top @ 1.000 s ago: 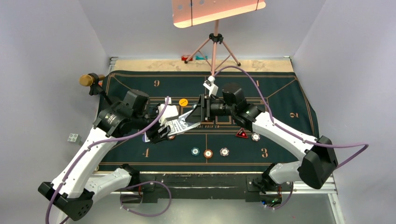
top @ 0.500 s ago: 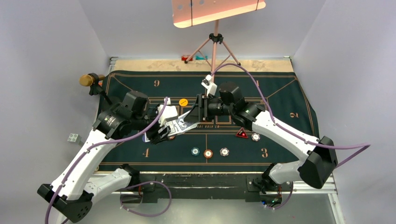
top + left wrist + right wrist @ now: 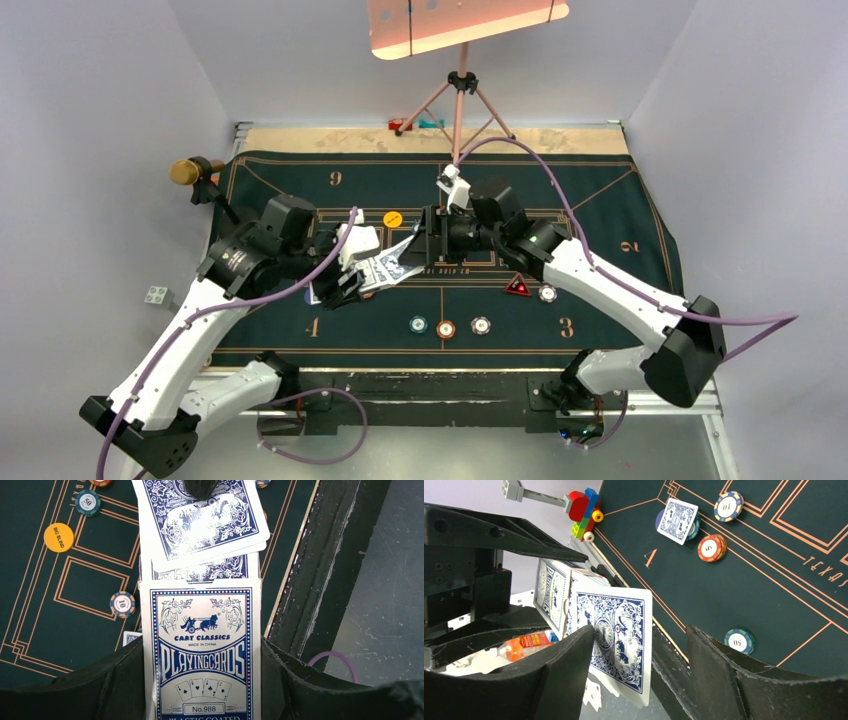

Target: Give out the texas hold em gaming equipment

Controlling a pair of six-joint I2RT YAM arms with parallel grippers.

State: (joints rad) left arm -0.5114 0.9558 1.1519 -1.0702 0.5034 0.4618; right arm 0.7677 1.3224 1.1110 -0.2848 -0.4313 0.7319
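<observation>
Green felt mat (image 3: 600, 190) covers the desk and carries the laid-out equipment; the deck is held above its near-left part, close to the mat's front edge.

**Jaw state**
- Left gripper (image 3: 200, 645): jaws clamped on the narrow sides of the playing-card box (image 3: 200, 610), open end pointing away from the wrist.
- Right gripper (image 3: 640, 630): jaws apart, one on each side of the protruding cards (image 3: 200, 525). The front card (image 3: 616, 640) lies against one finger, with a clear gap to the other. No card is gripped.

**Hazards**
1. Loose cards. Several cards stick out of the box, fanned and offset. With the right jaws apart, nothing but friction in the box retains them. A tilt of the box could let them slide out.
2. Fall onto the mat. In the left wrist view the box sits over the mat, inside its front edge. A card released here could drop onto the mat.
3. Double draw. Because the fanned cards overlap, closing the jaws on them would probably take more than one.
4. Box slip. A pull on the cards loads the left grip; the glossy box may shift.
5. Disturbed layout. One dealt card (image 3: 678, 520) rests partly on chips near seat 4, and the "10" chip (image 3: 122, 604) and the yellow big-blind disc (image 3: 58, 537) lie close by. A falling card could knock them.
</observation>
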